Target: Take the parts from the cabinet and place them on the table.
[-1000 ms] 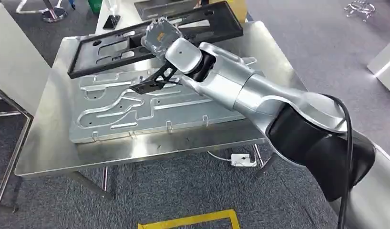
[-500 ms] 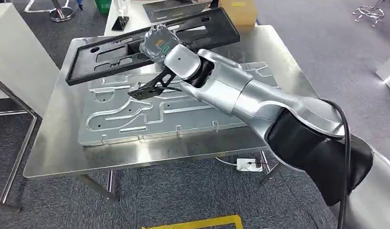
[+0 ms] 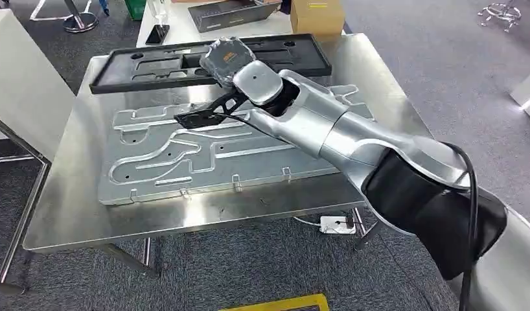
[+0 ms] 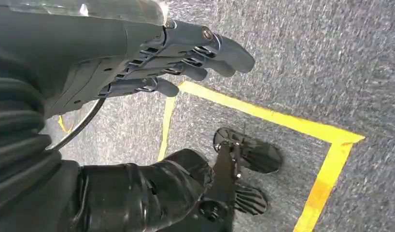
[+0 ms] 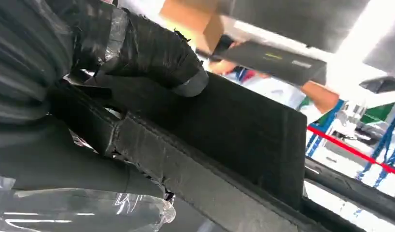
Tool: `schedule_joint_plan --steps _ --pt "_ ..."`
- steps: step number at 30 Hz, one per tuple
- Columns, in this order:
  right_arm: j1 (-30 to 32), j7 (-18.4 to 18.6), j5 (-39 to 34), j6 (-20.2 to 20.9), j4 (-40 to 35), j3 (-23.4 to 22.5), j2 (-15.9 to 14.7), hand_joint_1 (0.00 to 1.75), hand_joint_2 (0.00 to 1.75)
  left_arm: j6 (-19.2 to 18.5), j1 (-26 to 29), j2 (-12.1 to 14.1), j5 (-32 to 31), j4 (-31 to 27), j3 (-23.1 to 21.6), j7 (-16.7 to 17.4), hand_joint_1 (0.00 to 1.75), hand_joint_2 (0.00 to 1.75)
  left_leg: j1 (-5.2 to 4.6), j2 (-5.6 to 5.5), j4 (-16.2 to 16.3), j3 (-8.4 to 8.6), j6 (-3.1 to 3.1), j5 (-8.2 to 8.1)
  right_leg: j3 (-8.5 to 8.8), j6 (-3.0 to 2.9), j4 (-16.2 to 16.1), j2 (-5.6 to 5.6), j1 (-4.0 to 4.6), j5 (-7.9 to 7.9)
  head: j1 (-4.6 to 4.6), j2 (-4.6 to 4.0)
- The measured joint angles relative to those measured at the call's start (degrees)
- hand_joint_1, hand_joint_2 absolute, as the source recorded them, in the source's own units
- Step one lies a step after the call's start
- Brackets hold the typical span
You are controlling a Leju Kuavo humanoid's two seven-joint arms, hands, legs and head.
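Silver right arm outstretched, right hand (image 3: pixel 227 58) gripping black part (image 3: pixel 152 65) over table (image 3: pixel 61 194)

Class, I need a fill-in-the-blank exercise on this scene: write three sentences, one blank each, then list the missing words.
1. The right hand holds the long ____ frame at the table's far edge.
2. The frame lies beyond the grey ____ plate on the steel table.
3. The left hand hangs over a floor marked with ____ tape.

Missing words: black; metal; yellow

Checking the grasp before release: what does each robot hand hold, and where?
The right robot hand grips the black frame part along its near edge; the left robot hand holds nothing.
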Motion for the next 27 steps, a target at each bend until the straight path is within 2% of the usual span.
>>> schedule_joint_plan --steps 1,3,4,5,6,8,9,10,11,12,13,14,15,16,18,19,20,21,22,24,25,26,27 --pt "0.11 0.31 -0.37 -0.35 -0.02 -0.52 -0.13 1.75 1.75 -0.02 -0.02 0.0 0.02 0.0 -0.04 0.0 0.0 1.75 0.06 -0.03 0.1 -0.08 0.59 0.07 -0.03 0.15 -0.14 0.05 -0.07 -0.01 0.13 0.0" --pt "0.66 0.42 -0.49 -0.53 -0.02 -0.94 -0.48 1.75 1.75 -0.02 0.11 0.0 0.11 0.0 -0.04 -0.09 0.0 1.75 -0.09 -0.1 0.09 -0.03 1.15 -0.1 0.31 0.66 -0.38 0.01 -0.2 -0.01 0.09 0.0" --pt "0.97 0.46 -0.49 -0.52 0.0 -1.14 -0.77 1.75 1.75 -0.02 0.06 0.0 0.13 0.0 -0.07 -0.2 0.0 1.75 0.1 0.0 -0.41 0.36 1.68 0.16 0.43 1.06 -0.35 0.06 0.05 -0.22 0.15 0.0" --pt "1.29 0.46 -0.51 -0.55 -0.02 -1.4 -1.01 1.75 1.75 -0.02 0.08 0.0 0.13 0.0 -0.07 -0.28 0.0 1.75 0.23 0.01 -0.74 0.67 1.93 0.27 -0.06 1.24 0.75 -0.01 -0.29 -1.12 0.17 0.0" --pt "1.39 0.48 -0.57 -0.57 0.0 -1.77 -1.09 1.75 1.75 -0.06 0.07 0.02 0.13 0.0 -0.07 -0.46 0.0 1.75 0.18 0.01 -0.76 0.73 2.3 0.2 -1.44 1.35 3.78 -0.17 -0.25 -3.02 0.32 0.0" --pt "1.9 0.46 -0.68 -0.77 -0.02 -2.23 -1.29 1.75 1.75 -0.13 0.01 0.15 0.13 0.0 -0.07 -0.81 0.0 1.75 0.03 0.08 -0.71 0.82 2.61 0.05 -5.92 1.48 12.88 -0.18 -0.26 -6.84 0.37 0.0" --pt "2.47 0.44 -0.88 -0.85 -0.02 -2.3 -1.33 1.75 1.75 -0.24 0.0 0.2 0.13 0.0 -0.07 -1.03 0.0 1.75 -0.03 0.11 -0.69 0.92 2.77 -0.06 -7.86 1.47 16.57 -0.18 -0.25 -7.81 0.41 0.0" --pt "3.17 0.42 -0.99 -0.9 0.0 -2.36 -1.38 1.75 1.75 -0.35 0.01 0.2 0.13 0.0 -0.07 -1.23 0.0 1.75 -0.07 0.08 -0.66 1.04 2.85 -0.16 -8.61 1.41 17.5 -0.18 -0.25 -7.29 0.41 0.0" --pt "3.81 0.37 -1.08 -0.94 0.0 -2.47 -1.49 1.75 1.75 -0.48 0.03 0.2 0.13 0.0 -0.07 -1.33 0.0 1.75 -0.1 -0.02 -0.61 1.2 2.89 -0.27 -7.92 1.2 15.59 -0.18 -0.22 -5.47 0.44 0.0" --pt "4.21 0.35 -1.14 -1.07 0.0 -2.56 -1.51 1.75 1.75 -0.57 0.02 0.2 0.13 0.0 -0.07 -1.4 0.0 1.75 -0.11 -0.12 -0.52 1.33 2.83 -0.42 -6.2 0.9 11.75 -0.17 -0.17 -3.03 0.41 0.0" --pt "4.41 0.35 -1.14 -1.31 0.0 -2.65 -1.53 1.75 1.75 -0.61 0.01 0.2 0.13 0.0 -0.07 -1.4 0.0 1.75 -0.13 -0.22 -0.37 1.46 2.8 -0.64 -3.83 0.54 6.61 -0.17 -0.09 -0.4 0.44 0.0" --pt "4.5 0.31 -1.14 -1.69 0.0 -2.76 -1.58 1.75 1.75 -0.66 0.01 0.2 0.13 0.0 -0.07 -1.4 0.0 1.75 -0.13 -0.26 -0.24 1.53 2.57 -0.87 -1.62 0.1 1.64 -0.16 0.15 1.45 0.41 0.0" --pt "4.64 0.29 -1.14 -2.25 -0.02 -3.04 -1.58 1.75 1.75 -0.66 -0.01 0.2 0.13 0.0 -0.09 -1.36 0.0 1.75 -0.44 -0.28 -0.01 1.17 2.29 -1.02 -0.6 -0.07 0.45 -0.15 0.56 0.68 0.3 0.0" --pt "4.81 0.28 -1.14 -2.43 -0.02 -3.19 -1.58 1.75 1.75 -0.66 -0.03 0.2 0.09 0.0 -0.11 -1.22 0.0 1.75 -0.27 -0.26 0.01 0.94 2.12 -0.96 -0.71 -0.06 -0.08 -0.14 0.39 0.71 0.39 0.0" --pt "5.63 0.28 -1.14 -2.62 0.0 -3.24 -1.62 1.75 1.75 -0.66 0.01 0.2 0.07 0.0 -0.26 -1.16 0.0 1.75 -0.03 -0.26 -0.38 1.07 1.67 -0.78 -0.75 -0.19 -0.12 -0.12 0.62 0.68 0.41 0.0" --pt "5.96 0.28 -1.14 -2.65 0.02 -3.24 -1.77 1.75 1.75 -0.61 0.05 0.24 0.09 0.0 -0.44 -1.03 0.0 1.75 -0.19 -0.33 -0.41 1.19 1.36 -0.82 -0.49 -0.45 -0.76 -0.15 0.42 0.88 0.39 0.0" --pt "6.29 0.31 -1.14 -2.71 0.07 -3.26 -1.84 1.75 1.75 -0.55 0.1 0.39 0.07 0.0 -0.5 -0.98 0.0 1.75 -0.11 -0.15 0.11 0.81 1.08 -1.57 0.13 -0.65 -1.37 -0.33 0.04 1.12 0.35 0.0" --pt "6.38 0.28 -1.12 -2.8 0.11 -3.39 -1.93 1.75 1.75 -0.52 0.08 0.48 0.04 0.0 -0.52 -0.87 0.0 1.75 -0.17 -0.04 2.02 0.13 0.79 -2.72 0.32 -0.83 -1.62 -0.29 -0.04 1.18 0.33 0.0" --pt "6.39 0.26 -1.05 -3.01 0.13 -3.54 -1.93 1.75 1.75 -0.46 0.01 0.72 0.02 0.0 -0.52 -0.85 0.0 1.75 -0.12 -0.02 5.94 -1.7 0.62 -4.59 0.35 -0.89 -1.62 -0.27 -0.03 1.15 0.26 0.0" --pt "6.85 0.11 -0.99 -3.12 0.17 -3.59 -2.06 1.75 1.75 -0.37 0.0 0.83 0.02 0.0 -0.59 -0.85 0.0 1.75 0.04 -0.01 14.91 -6.43 0.23 -7.78 0.42 -1.03 -1.57 -0.23 -0.03 1.04 0.26 0.0" --pt "7.34 0.09 -0.95 -3.1 0.22 -3.59 -2.14 1.75 1.75 -0.37 0.04 0.83 0.02 0.0 -0.68 -0.87 0.0 1.75 0.17 0.0 17.26 -7.97 0.0 -7.8 0.48 -1.05 -1.51 -0.2 -0.05 0.98 0.28 0.0" --pt "7.96 -0.11 -0.94 -3.1 0.28 -3.59 -2.23 1.75 1.75 -0.37 0.1 0.83 0.04 0.0 -0.77 -0.92 0.0 1.75 0.35 0.03 16.74 -8.13 -0.18 -6.55 0.6 -0.98 -1.47 -0.16 -0.08 0.84 0.24 0.0" --pt "8.44 -0.24 -0.92 -3.1 0.31 -3.57 -2.32 1.75 1.75 -0.37 0.12 0.83 0.04 0.0 -0.83 -1.07 0.0 1.75 0.51 0.05 13.44 -6.88 -0.31 -4.11 0.7 -0.86 -1.3 -0.12 -0.16 0.67 0.3 0.0"
